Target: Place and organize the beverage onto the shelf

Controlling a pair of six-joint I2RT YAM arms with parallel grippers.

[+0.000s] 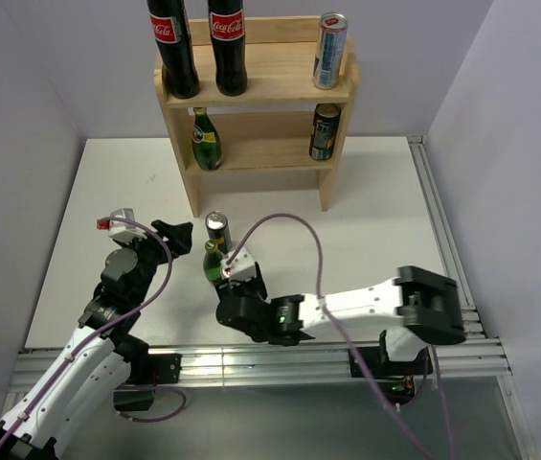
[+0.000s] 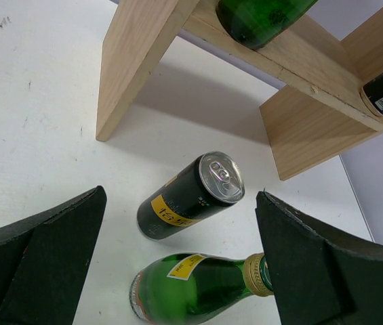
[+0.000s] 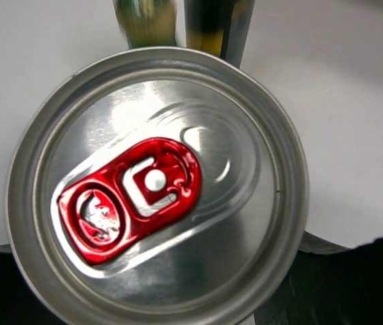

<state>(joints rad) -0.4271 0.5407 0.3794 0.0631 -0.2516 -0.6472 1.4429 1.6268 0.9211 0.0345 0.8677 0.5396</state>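
Observation:
The wooden shelf (image 1: 180, 165) stands at the back of the table. A black can with a yellow label (image 1: 215, 228) and a green glass bottle (image 1: 213, 263) stand on the table in front of it. My left gripper (image 1: 180, 233) is open and empty just left of them. In the left wrist view the can (image 2: 188, 196) and bottle (image 2: 191, 288) lie between its wide-apart fingers (image 2: 313, 264). My right gripper (image 1: 225, 295) is just near of the bottle. It is shut on a silver can with a red tab (image 3: 154, 183), which fills the right wrist view.
The shelf's top tier holds two cola bottles (image 1: 172, 43) and a silver-blue can (image 1: 329, 50). The lower tier holds a green bottle (image 1: 206, 140) and a black can (image 1: 324, 131). The white table ends at a metal rail (image 1: 280, 359) at the near edge.

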